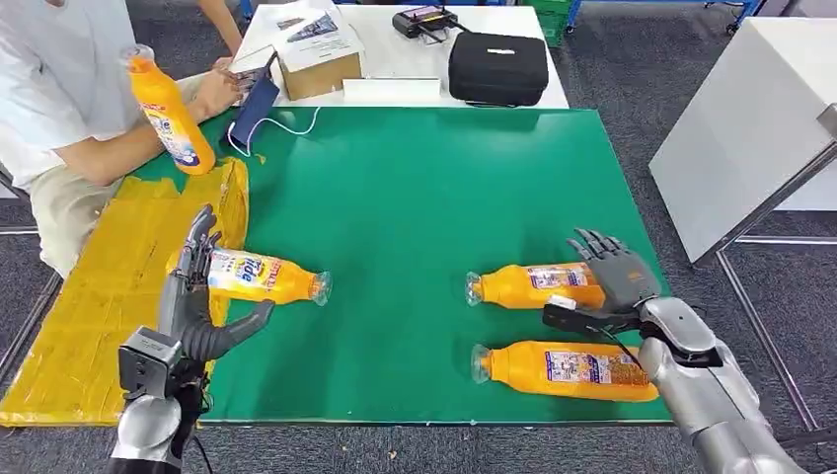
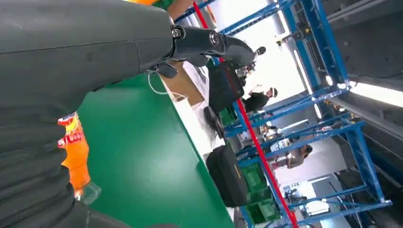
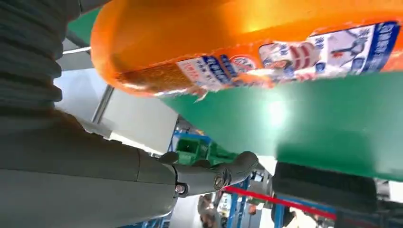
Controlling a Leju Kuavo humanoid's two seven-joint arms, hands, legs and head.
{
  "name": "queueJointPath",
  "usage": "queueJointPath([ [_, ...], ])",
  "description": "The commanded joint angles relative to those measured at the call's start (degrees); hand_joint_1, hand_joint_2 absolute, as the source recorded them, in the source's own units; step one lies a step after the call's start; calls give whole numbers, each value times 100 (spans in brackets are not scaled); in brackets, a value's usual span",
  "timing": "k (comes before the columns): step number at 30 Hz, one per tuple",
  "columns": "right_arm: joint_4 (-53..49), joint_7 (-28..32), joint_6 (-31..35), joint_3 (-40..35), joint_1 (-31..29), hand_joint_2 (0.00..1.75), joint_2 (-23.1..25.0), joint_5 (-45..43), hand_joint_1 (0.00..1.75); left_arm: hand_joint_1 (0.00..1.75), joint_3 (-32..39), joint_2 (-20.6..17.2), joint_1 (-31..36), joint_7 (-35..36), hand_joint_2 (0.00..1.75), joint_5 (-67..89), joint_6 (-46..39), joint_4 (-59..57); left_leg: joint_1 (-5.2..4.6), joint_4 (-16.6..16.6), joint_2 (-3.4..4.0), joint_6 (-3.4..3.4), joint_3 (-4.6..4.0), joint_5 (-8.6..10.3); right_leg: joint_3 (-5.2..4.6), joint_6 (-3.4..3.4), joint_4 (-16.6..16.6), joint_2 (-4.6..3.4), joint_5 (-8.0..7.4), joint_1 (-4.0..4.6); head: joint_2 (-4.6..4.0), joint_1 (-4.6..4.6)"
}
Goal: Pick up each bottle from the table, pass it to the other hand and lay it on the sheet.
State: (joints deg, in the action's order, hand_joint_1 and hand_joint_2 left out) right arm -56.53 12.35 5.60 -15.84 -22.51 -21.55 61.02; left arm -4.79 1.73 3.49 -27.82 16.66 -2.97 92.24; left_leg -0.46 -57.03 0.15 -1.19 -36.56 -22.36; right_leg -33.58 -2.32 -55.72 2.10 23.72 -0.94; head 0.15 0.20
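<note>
Apparently the step in hand was a fresh pickup on the right. The left hand (image 1: 202, 296) was raised open and empty in the air, well clear of a lying bottle (image 1: 265, 277) at the edge where the yellow sheet (image 1: 109, 296) meets the green counter (image 1: 415, 197); the left wrist view showed the orange bottle lying well beyond the hand. The right hand (image 1: 617, 281) sat with its fingers apart, holding nothing, its fingertips at the base of the farther right bottle (image 1: 533, 286); the nearer right bottle (image 1: 563, 369) lay just beside the forearm.

Next, by my judgement, the left bottle needed to end up fully on the sheet, since its neck reached over the green, and the right hand needed to close round one of its two bottles.

Counted: four orange bottles, three lying on the counter and one upright bottle (image 1: 170, 111) beside a seated person (image 1: 59, 109); one sheet; one black case (image 1: 497, 67); one cardboard box (image 1: 318, 59).
</note>
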Motion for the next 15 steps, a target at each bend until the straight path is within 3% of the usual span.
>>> queueJointPath([
  [1,1374,156,-474,-844,-764,175,53,-28,0,0,-206,-41,345,26,175,-17,-8,-588,6,2,8,9,26,-10,26,8,7,-21,5,4,0,0],
  [4,1769,189,-715,-1117,-984,175,-104,-199,0,0,-291,-67,417,-2,175,-69,-8,-705,6,0,6,10,32,-13,33,10,6,-22,8,3,0,0],
  [5,1954,319,-948,-1312,-1091,175,-240,-244,30,0,-335,-80,473,-29,175,-106,-7,-772,4,1,3,7,22,-8,24,6,6,-14,5,2,0,0],
  [6,2035,431,-1133,-1474,-1173,175,-380,-292,141,0,-366,-89,524,-51,175,-134,-4,-838,4,1,1,9,30,-10,31,8,5,-16,8,2,0,-2],
  [8,2068,552,-1215,-1560,-1235,175,-565,-379,141,0,-403,-96,597,-72,175,-162,-6,-926,6,-4,-9,9,29,-11,34,9,3,-8,11,3,0,0],
  [15,2046,550,-1212,-1590,-1237,175,-534,-377,141,0,-402,-101,596,-76,175,-167,-9,-930,3,0,-7,4,18,-3,24,2,8,-2,1,1,0,0],
])
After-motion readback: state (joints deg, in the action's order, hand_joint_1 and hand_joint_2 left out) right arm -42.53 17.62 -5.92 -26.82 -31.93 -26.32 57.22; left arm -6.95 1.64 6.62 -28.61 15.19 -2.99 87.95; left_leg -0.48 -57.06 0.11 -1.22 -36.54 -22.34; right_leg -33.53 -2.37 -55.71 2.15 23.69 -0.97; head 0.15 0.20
